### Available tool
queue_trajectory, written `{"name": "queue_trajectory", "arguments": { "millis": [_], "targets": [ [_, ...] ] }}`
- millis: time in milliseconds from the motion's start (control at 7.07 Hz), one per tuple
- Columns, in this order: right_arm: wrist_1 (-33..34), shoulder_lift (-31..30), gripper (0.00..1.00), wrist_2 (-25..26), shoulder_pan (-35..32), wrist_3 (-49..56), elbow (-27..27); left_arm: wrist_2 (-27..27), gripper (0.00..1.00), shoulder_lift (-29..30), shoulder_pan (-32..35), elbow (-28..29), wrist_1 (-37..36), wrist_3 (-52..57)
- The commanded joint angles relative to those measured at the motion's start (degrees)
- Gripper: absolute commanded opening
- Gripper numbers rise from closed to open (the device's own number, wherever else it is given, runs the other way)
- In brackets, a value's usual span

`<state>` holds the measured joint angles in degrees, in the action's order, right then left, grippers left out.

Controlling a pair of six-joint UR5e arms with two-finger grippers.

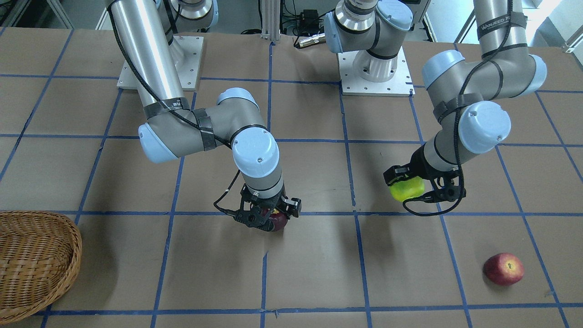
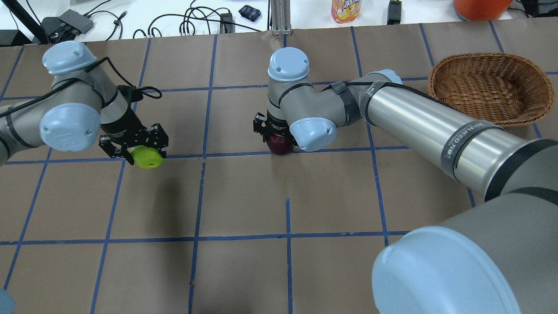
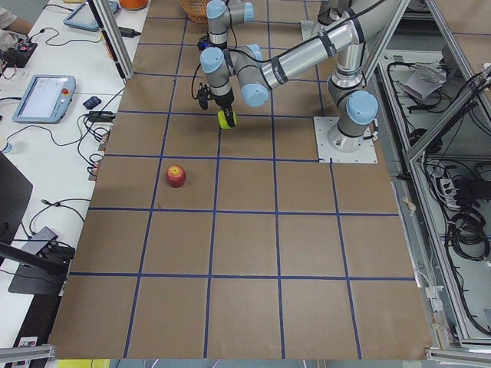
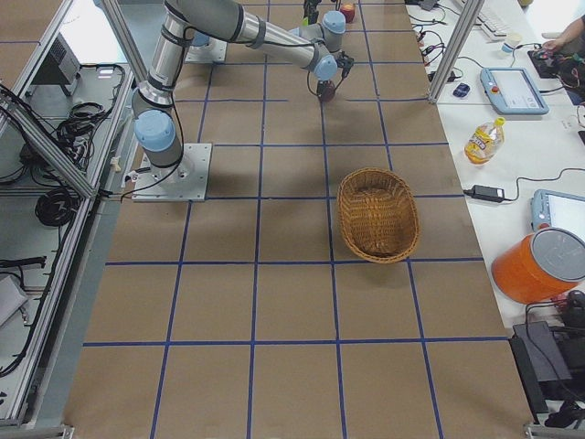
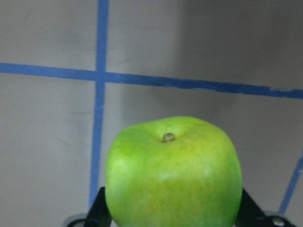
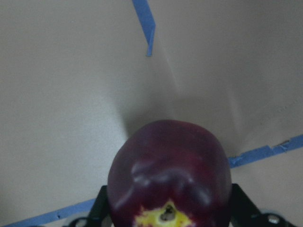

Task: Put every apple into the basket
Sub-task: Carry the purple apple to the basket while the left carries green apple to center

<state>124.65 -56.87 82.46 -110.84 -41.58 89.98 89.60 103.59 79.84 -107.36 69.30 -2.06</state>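
My left gripper (image 2: 141,153) is shut on the yellow-green apple (image 1: 406,189) and holds it above the table; the apple fills the left wrist view (image 5: 173,175), stem end in sight. My right gripper (image 2: 277,138) is shut on the dark maroon apple (image 1: 277,221), low over the table's middle; the right wrist view (image 6: 170,175) shows it between the fingers. The red apple (image 1: 503,269) lies alone on the table, on my left side toward the operators' edge. The wicker basket (image 2: 490,89) stands at my far right and has nothing in it.
Both arm bases (image 1: 375,68) stand on plates at the table's robot side. Beyond the far edge are cables, a drink bottle (image 2: 345,9) and an orange bucket (image 4: 539,265). Blue tape lines grid the brown tabletop.
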Motion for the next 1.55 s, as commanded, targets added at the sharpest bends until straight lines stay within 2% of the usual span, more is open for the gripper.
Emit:
{"name": "queue_trajectory", "arguments": {
  "millis": [0, 283, 424, 565, 707, 848, 990, 1131, 1272, 1414],
  "targets": [
    [-8.8, -4.0, 0.0, -0.5, 1.8, 0.7, -3.8, -3.0, 0.34, 0.6, 3.3, 0.0, -1.4, -8.5],
    [-24.6, -9.4, 0.0, 0.3, 10.8, 4.6, -9.9, -6.5, 0.35, 1.3, 9.4, 0.0, -6.3, -21.8],
    [-32.4, -11.7, 0.0, 0.4, 16.9, 10.2, -12.2, -6.5, 0.36, 3.6, 15.5, 0.2, -13.4, -29.4],
    [-36.9, -12.2, 0.0, 1.6, 24.3, 14.9, -13.2, -6.5, 0.36, 6.2, 19.9, 1.1, -16.4, -36.9],
    [-36.8, -12.0, 0.0, 5.2, 31.1, 24.3, -13.3, -6.5, 0.36, 8.5, 24.8, 2.7, -18.3, -43.9],
    [-35.6, -11.4, 0.0, 9.6, 35.4, 34.1, -13.3, -6.3, 0.45, 11.4, 29.5, 4.4, -18.9, -46.1],
    [-31.2, -9.9, 0.0, 15.0, 38.6, 42.6, -13.0, -6.4, 0.48, 13.1, 30.4, 6.2, -20.1, -46.6],
    [-27.2, -7.5, 0.0, 16.8, 42.2, 48.6, -13.0, -6.4, 0.7, 14.3, 30.5, 6.8, -20.2, -48.1],
    [-21.4, -4.9, 0.0, 17.0, 45.5, 55.1, -13.1, -6.5, 0.99, 14.5, 30.5, 6.8, -20.3, -48.8],
    [-15.5, -2.0, 0.0, 18.4, 47.6, 59.5, -13.3, -7.3, 1.0, 14.6, 30.5, 6.8, -20.4, -50.2]
  ]
}}
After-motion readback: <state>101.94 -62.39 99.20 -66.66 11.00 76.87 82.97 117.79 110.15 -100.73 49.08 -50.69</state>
